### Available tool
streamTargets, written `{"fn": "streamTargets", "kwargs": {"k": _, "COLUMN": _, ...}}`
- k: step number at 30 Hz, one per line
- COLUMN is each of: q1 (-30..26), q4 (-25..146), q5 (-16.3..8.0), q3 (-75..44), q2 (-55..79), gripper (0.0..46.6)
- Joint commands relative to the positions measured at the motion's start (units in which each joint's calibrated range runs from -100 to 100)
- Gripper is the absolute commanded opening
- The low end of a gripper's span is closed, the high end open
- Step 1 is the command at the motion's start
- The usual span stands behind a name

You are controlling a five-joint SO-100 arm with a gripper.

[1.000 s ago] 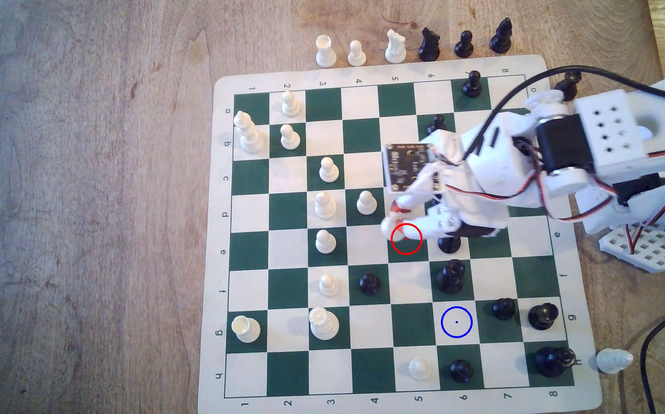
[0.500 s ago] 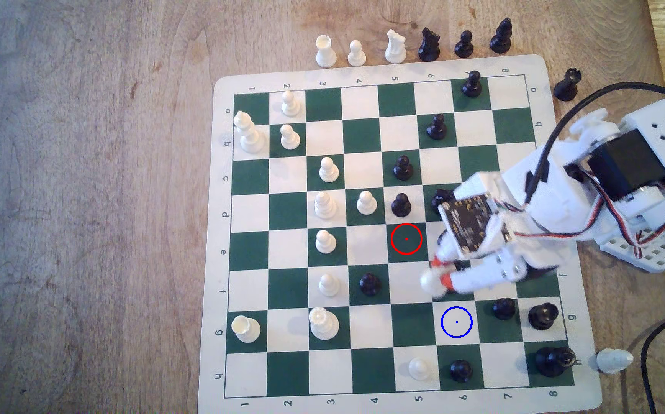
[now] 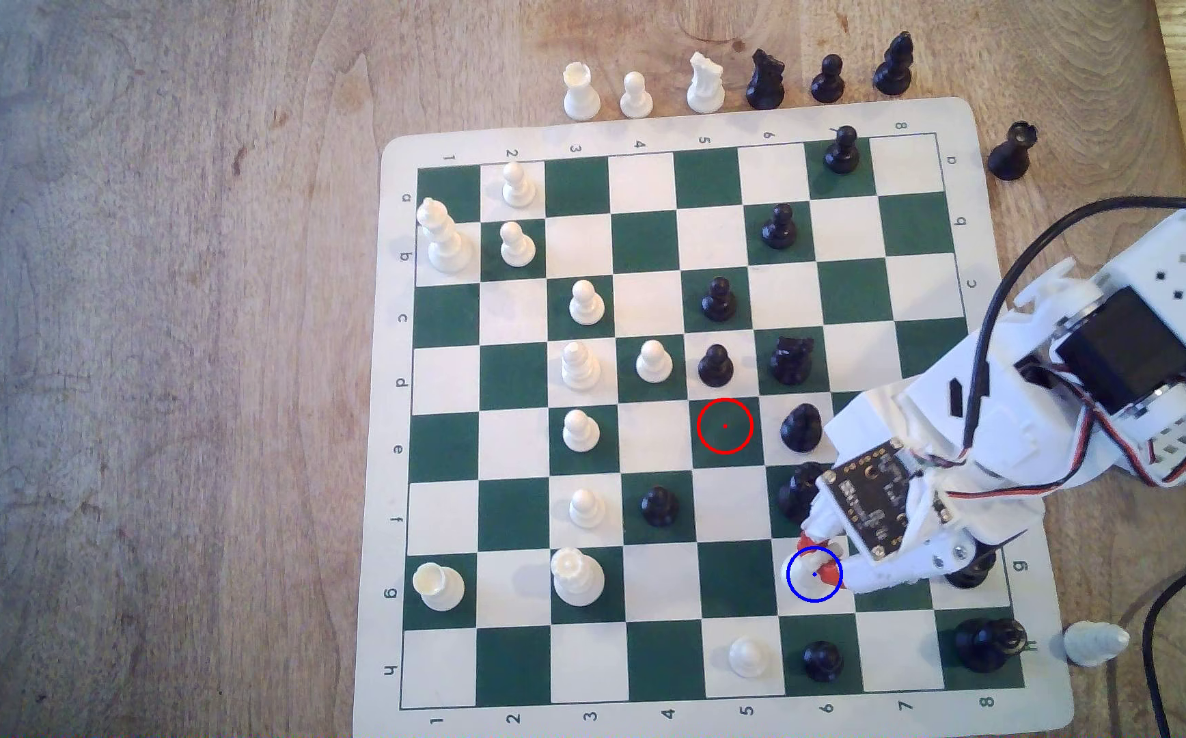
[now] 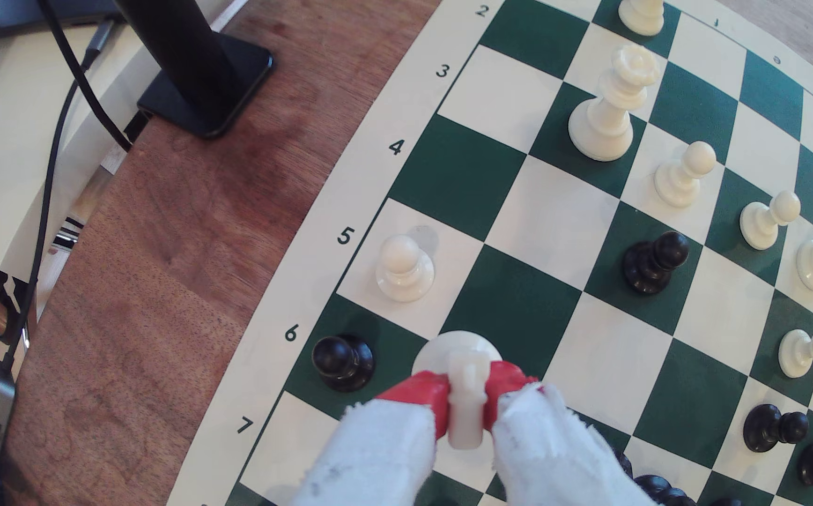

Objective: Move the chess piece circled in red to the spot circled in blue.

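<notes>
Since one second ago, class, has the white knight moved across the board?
Yes. The white knight, clamped in the gripper, has left the red-ringed green square and now sits over the blue-ringed cream square, toward the exterior view's lower right.

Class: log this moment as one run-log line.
gripper: shut on chess piece | chess piece: at the spot | release: not yet done
</notes>
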Motion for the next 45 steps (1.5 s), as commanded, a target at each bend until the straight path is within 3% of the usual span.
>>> {"fn": "streamTargets", "kwargs": {"k": 1, "q1": -0.8, "q4": -2.5, "q5": 0.2, "q3": 0.4, "q2": 1.1, "gripper": 0.3}}
{"fn": "streamTargets", "kwargs": {"k": 19, "q1": -0.5, "q4": -8.1, "q5": 0.7, "q3": 0.7, "q2": 14.9, "gripper": 0.3}}
{"fn": "streamTargets", "kwargs": {"k": 39, "q1": 0.4, "q4": -9.8, "q5": 1.2, "q3": 0.6, "q2": 18.0, "gripper": 1.0}}
{"fn": "streamTargets", "kwargs": {"k": 40, "q1": 0.4, "q4": -9.7, "q5": 1.2, "q3": 0.7, "q2": 18.0, "gripper": 2.3}}
{"fn": "streamTargets", "kwargs": {"k": 42, "q1": 0.5, "q4": -9.4, "q5": 1.2, "q3": 0.8, "q2": 18.1, "gripper": 14.3}}
{"fn": "streamTargets", "kwargs": {"k": 43, "q1": 0.6, "q4": -9.4, "q5": 1.2, "q3": 0.8, "q2": 18.2, "gripper": 17.9}}
{"fn": "streamTargets", "kwargs": {"k": 45, "q1": 0.6, "q4": -9.4, "q5": 1.2, "q3": 0.6, "q2": 18.2, "gripper": 19.9}}
